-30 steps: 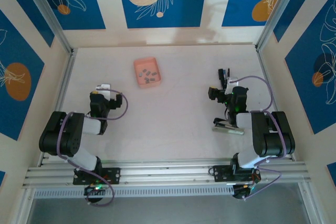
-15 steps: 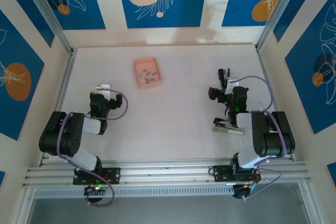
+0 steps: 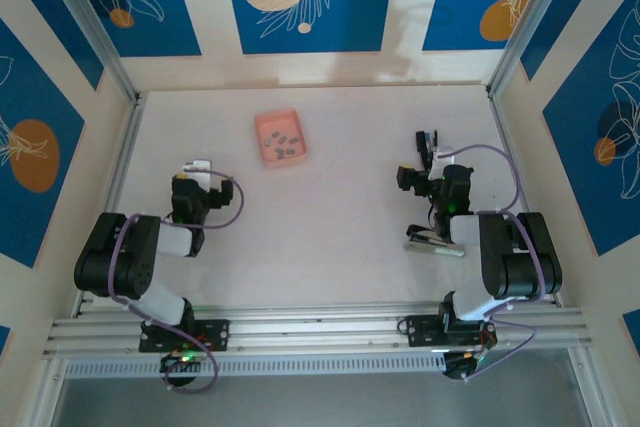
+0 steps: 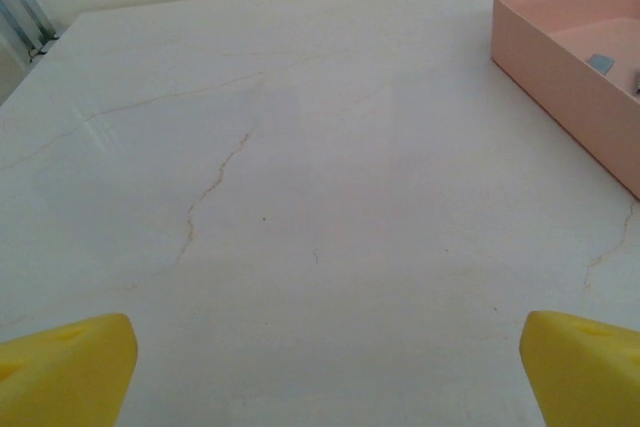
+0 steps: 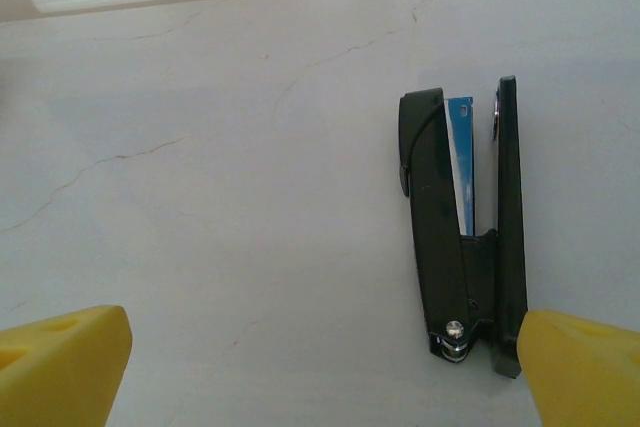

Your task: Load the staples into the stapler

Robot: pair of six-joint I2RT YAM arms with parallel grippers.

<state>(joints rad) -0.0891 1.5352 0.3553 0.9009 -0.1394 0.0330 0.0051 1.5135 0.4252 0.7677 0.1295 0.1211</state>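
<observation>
Stapler [image 5: 432,237] and staples [image 3: 285,144] unmoved, staples in tray [image 3: 261,139]. Left pincer [image 4: 322,372] and right pincer [image 5: 322,367] both apart; loading not started.

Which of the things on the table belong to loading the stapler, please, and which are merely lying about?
Part of the job:
- the staples, lying in the tray
- the stapler, on the table near the right arm

Merely there:
- the pink tray, which just holds the staples
- the table
</observation>
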